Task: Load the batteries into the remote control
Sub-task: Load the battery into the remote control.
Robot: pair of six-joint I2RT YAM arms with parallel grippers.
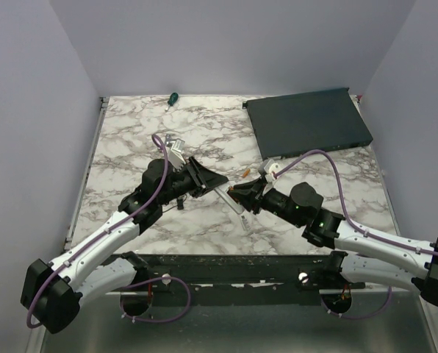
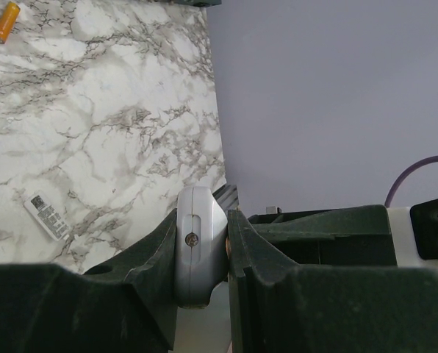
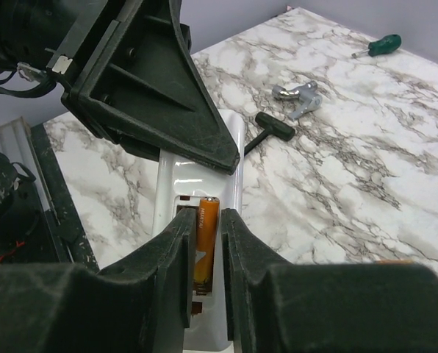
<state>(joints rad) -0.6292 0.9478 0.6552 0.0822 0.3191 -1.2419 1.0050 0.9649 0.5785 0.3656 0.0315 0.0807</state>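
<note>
one battery [image 3: 206, 246] is pinched between the right gripper [image 3: 206, 217] fingers at lower centre, seemingly part-seated in the remote control [image 3: 186, 176], which the left gripper [image 2: 202, 220] clamps. a second battery [image 2: 6, 20] lies loose at upper left, not yet loaded.

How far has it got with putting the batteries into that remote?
Partway. The left gripper clamps the remote control, whose battery bay is open. The right gripper holds one orange battery in that bay; whether it is fully seated is unclear. A second battery lies on the table, not yet picked up.
</note>
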